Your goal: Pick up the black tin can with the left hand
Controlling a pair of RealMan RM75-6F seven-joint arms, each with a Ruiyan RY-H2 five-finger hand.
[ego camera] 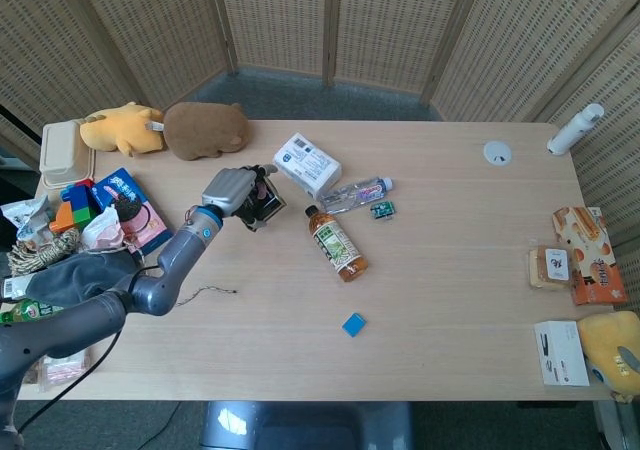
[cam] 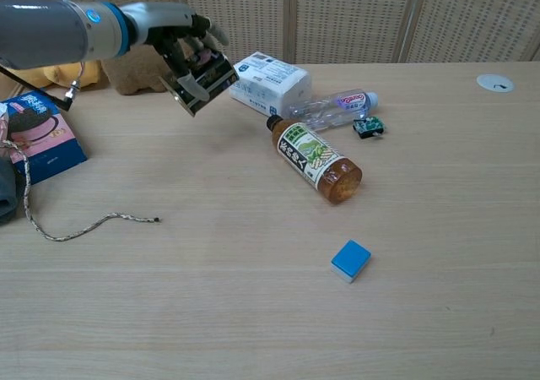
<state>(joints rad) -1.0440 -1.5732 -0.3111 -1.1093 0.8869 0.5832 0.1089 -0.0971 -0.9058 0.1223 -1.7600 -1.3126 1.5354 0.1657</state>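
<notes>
The black tin can [ego camera: 262, 203] [cam: 205, 76] has gold edges and a pink picture on its side. My left hand [ego camera: 231, 192] [cam: 179, 38] grips it from the side and holds it tilted, well clear of the table. In the chest view the can hangs in front of the brown plush, left of the white packet. My right hand shows in neither view.
A white packet [cam: 269, 82], a clear water bottle [cam: 335, 108] and a lying brown tea bottle [cam: 318, 162] sit right of the can. A blue block [cam: 350, 260] and a loose cord [cam: 76, 226] lie nearer. Plush toys [ego camera: 205, 129], a pink-blue box [ego camera: 134, 207] and clutter fill the left edge.
</notes>
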